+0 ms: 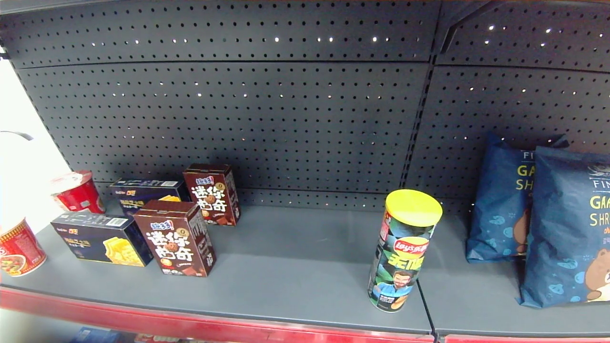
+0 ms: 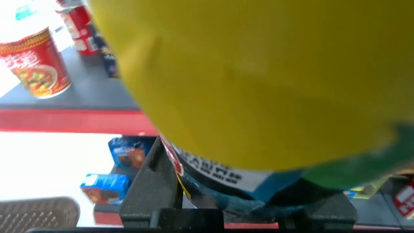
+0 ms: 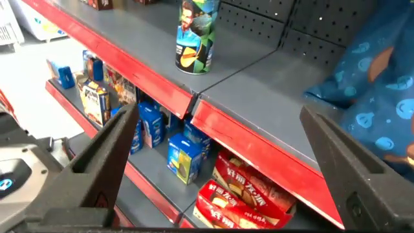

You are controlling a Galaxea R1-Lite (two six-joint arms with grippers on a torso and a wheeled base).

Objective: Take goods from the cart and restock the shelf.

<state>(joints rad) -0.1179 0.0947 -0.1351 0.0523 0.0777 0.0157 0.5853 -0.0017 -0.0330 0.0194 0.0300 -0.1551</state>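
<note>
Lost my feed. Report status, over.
Left gripper shut on yellow-lidded can. Right gripper open, empty, facing shelf. Second chip can upright there, between brown boxes and blue bags.

Head view looks forward and down at the shelf [image 1: 295, 267] from close. We see the left wrist view jammed against a yellow-lidded can [image 2: 259, 77], facing the shelf front, sharing the red cup [image 1: 19, 247] with head. Right wrist view sits lower, farther out, facing the shelf edge; we match its chip can [image 1: 405, 250] with head.
</note>
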